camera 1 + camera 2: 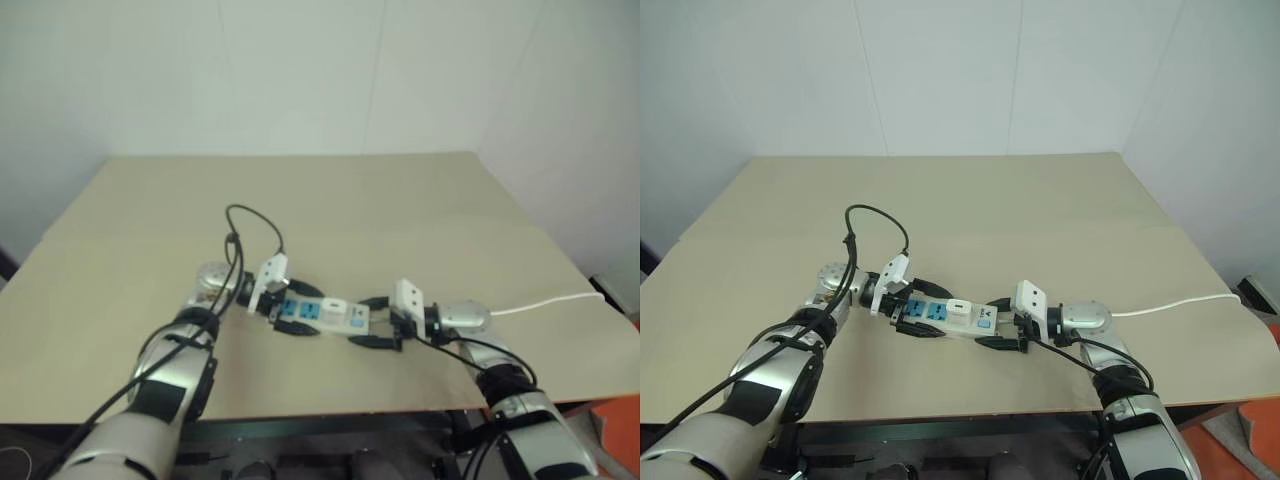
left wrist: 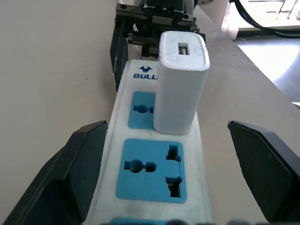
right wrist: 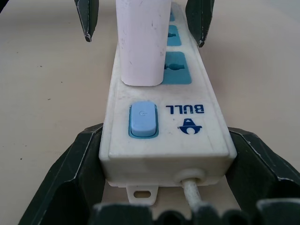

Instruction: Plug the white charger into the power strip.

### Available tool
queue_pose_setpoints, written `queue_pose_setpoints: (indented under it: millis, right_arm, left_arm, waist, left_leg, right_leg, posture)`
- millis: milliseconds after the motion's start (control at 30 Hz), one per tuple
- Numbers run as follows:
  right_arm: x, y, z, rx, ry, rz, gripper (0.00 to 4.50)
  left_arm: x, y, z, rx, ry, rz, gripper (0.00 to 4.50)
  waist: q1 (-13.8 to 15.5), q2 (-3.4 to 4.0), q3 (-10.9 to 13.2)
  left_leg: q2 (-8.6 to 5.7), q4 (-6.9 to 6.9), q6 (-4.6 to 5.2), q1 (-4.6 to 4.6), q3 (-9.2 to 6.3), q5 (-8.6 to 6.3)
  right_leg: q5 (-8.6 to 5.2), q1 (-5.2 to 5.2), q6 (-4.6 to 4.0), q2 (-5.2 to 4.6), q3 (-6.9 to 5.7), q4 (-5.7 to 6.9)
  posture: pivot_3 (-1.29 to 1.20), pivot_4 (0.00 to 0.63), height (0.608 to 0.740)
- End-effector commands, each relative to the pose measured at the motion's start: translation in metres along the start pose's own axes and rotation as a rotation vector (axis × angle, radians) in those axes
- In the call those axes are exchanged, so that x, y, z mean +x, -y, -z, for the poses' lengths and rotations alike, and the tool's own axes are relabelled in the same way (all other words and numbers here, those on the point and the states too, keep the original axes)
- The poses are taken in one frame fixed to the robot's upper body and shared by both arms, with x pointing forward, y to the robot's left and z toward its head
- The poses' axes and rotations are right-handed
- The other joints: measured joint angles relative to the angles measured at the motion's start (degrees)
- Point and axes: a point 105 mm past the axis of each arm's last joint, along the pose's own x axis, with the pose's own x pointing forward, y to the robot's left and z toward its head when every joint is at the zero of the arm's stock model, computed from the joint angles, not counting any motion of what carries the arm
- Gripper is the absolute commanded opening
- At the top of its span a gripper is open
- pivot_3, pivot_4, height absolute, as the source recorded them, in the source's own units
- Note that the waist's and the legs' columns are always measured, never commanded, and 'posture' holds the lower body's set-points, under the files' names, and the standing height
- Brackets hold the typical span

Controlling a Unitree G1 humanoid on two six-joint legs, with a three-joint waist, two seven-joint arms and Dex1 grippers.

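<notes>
**Supervisor:** Report status.

**Operator:** I see the white charger (image 2: 180, 84) standing upright in a socket of the power strip (image 3: 164, 136), which lies on the table (image 1: 400, 200). The left gripper (image 2: 180, 173) stands wide, its fingers either side of the strip and clear of the charger. The right gripper (image 3: 164, 187) brackets the cord end of the strip, fingers spread beside the casing; I cannot tell whether they press it.

**Supervisor:** Hazards?

**Operator:** I judge two. If I withdraw the left arm on a slant, a finger may catch the charger and lever it out. If the right fingers drag on release, the strip may slide or twist by its cord (image 1: 545, 302).
</notes>
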Motion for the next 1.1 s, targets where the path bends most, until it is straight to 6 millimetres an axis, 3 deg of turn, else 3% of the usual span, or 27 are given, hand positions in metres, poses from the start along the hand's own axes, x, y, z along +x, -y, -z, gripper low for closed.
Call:
queue_pose_setpoints:
  millis: [33, 133, 200, 433, 567, 800, 1100]
  right_arm:
    - [-0.001, 0.002, -0.008, -0.005, 0.019, -0.018, 4.46]
    - [-0.009, 0.005, -0.015, -0.037, 0.039, -0.002, 4.46]
    - [-0.021, 0.007, -0.023, -0.065, 0.05, 0.023, 4.46]
    - [-0.113, -0.005, -0.064, -0.193, 0.023, 0.098, 4.46]
    - [-0.156, -0.026, -0.07, -0.243, -0.115, 0.084, 4.46]
    - [-0.184, -0.029, -0.068, -0.224, -0.211, 0.195, 4.46]
    - [-0.184, -0.017, -0.075, -0.206, -0.19, 0.333, 4.46]
  left_arm:
    - [-0.022, -0.019, -0.039, 0.064, 0.123, -0.091, 4.5]
    - [-0.045, -0.023, -0.054, 0.089, 0.178, -0.149, 4.5]
    - [-0.061, -0.021, -0.053, 0.112, 0.158, -0.178, 4.5]
    - [-0.124, 0.01, -0.027, 0.105, 0.024, -0.259, 4.5]
    - [-0.146, 0.03, -0.02, 0.073, -0.014, -0.273, 4.5]
    - [-0.152, 0.037, -0.029, 0.082, -0.02, -0.263, 4.5]
    - [-0.139, 0.026, -0.035, 0.001, -0.016, -0.214, 4.5]
  waist:
    - [0.1, 0.0, 0.2]
    - [0.2, 0.02, 0.3]
    - [0.4, 0.04, 0.4]
    - [1.7, 0.21, 0.8]
    - [2.3, 0.1, 1.1]
    - [3.3, 0.06, 1.1]
    - [3.2, 0.03, 1.1]
  left_leg:
    - [0.0, 0.01, 0.0, -0.15, -0.02, 0.0]
    - [0.0, 0.07, 0.01, -0.86, -0.02, 0.01]
    - [-0.01, 0.07, 0.01, -1.02, -0.03, 0.01]
    - [-0.09, -0.03, -0.03, -1.12, 0.07, -0.04]
    - [-0.02, -0.02, -0.03, -1.09, 0.06, -0.03]
    - [0.01, 0.17, -0.04, -1.01, 0.26, -0.02]
    - [0.01, 0.12, -0.03, -1.09, 0.31, -0.02]
  right_leg:
    - [0.0, -0.13, 0.0, 0.0, -0.03, 0.01]
    - [0.04, -0.83, 0.03, 0.0, 0.0, 0.09]
    - [0.04, -0.91, 0.04, -0.01, -0.01, 0.07]
    - [-0.04, -0.94, 0.12, -0.24, -0.04, -0.14]
    - [-0.08, -0.94, 0.07, -0.22, -0.12, -0.08]
    - [-0.16, -0.86, -0.34, -0.3, -0.09, -0.06]
    - [-0.05, -0.92, -0.02, -0.29, -0.09, -0.1]
  posture:
    - [0.0, 0.15, 0.74]
    - [0.0, 0.15, 0.74]
    - [0.0, 0.15, 0.74]
    - [0.0, 0.15, 0.74]
    - [0.0, 0.15, 0.74]
    - [0.0, 0.15, 0.74]
    - [0.0, 0.15, 0.74]
